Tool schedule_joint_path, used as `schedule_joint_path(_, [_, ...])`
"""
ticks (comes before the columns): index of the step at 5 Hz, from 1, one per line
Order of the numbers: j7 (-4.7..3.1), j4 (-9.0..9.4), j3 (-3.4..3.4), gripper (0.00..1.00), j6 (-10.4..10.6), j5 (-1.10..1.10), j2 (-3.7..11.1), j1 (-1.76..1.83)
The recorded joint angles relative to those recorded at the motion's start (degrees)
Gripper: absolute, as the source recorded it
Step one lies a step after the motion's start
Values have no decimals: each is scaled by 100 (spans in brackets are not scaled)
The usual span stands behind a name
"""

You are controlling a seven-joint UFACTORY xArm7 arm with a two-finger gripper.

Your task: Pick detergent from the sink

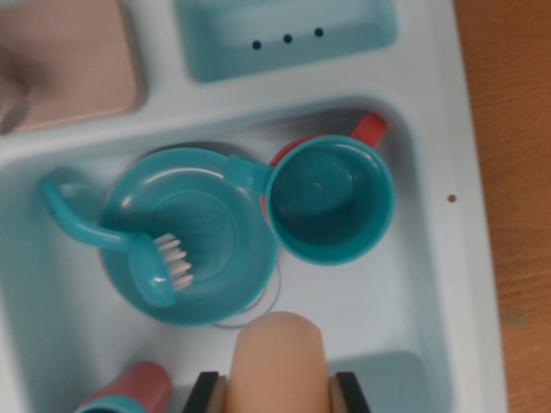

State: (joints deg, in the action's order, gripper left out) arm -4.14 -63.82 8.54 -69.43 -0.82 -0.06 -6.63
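The gripper (280,391) is at the bottom of the wrist view. Its two dark fingers (205,392) stand on both sides of a peach-colored bottle (281,361), and they look like they are pressing on it. This rounded bottle seems to be the detergent. Its top sticks up over the sink floor, near the front.

The sink (413,284) is pale blue-white plastic. In it sits a teal bowl (194,232). A teal brush (129,245) with white and pink bristles lies across the bowl, and its curved handle hangs out over the rim toward the wrist view's left. A teal cup (331,200) stands just beside the bowl, touching it, with its handle over the bowl's rim. The cup is open at the top. A red thing (370,129) peeks out from behind the cup; most of it is hidden.

At the bottom left corner a red and teal thing (129,391) shows, cut off by the edge.

Above the sink there is a teal tray (379,34) with three small dark holes, and a pink block (69,60) beside it. A brown wooden table (512,172) runs along the wrist view's right.

No words or labels can be read on anything.
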Motion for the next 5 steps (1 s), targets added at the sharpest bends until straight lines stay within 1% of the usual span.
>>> schedule_joint_path(1, [13,-197,-2,100,-271,14,-76,2])
schedule_joint_path(2, [13,-197,-2,100,-271,14,-76,2])
schedule_joint_path(3, [26,-391,-3,100,-539,28,-150,4])
schedule_joint_path(4, [26,-391,-3,100,-539,28,-150,4])
schedule_joint_path(5, [38,-578,-5,100,-797,41,-222,7])
